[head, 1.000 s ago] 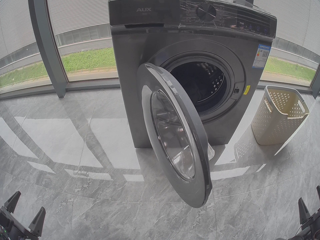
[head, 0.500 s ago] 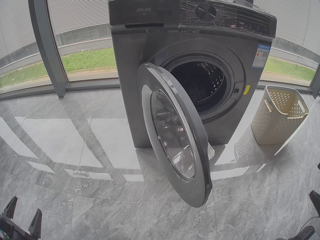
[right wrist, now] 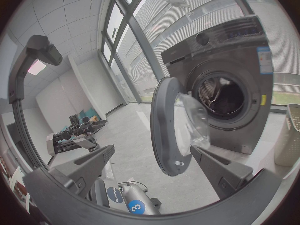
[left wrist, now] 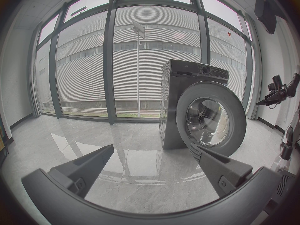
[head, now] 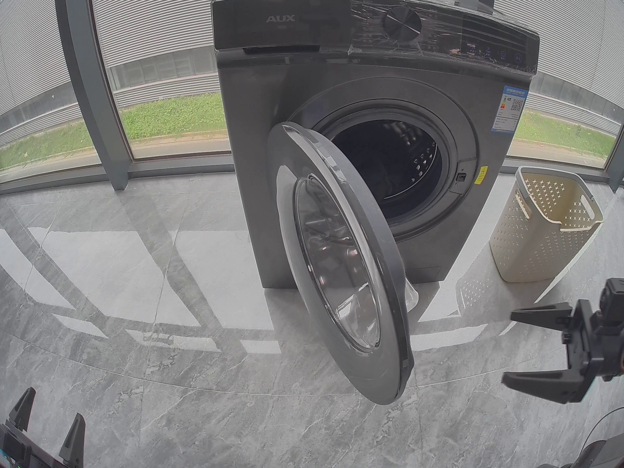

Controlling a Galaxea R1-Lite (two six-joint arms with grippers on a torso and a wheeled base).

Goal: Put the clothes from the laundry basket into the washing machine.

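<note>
The left tool (head: 54, 404) and right tool (head: 509, 346) are matte black, each with two wedge-shaped fingers (left wrist: 218, 169) tapering to blunt points. A finely gridded pad (left wrist: 195, 150) lines the inner tip, and a small screw (left wrist: 222, 182) sits near each finger's base. A grey casing (right wrist: 129, 192) carries round blue stickers (right wrist: 136, 207).

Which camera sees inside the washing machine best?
The right wrist view: it looks nearly level into the drum, beside the open door. The head view looks down into the drum, its lower edge hidden by the door. The left wrist view faces the door's outer side, which covers the opening.
</note>
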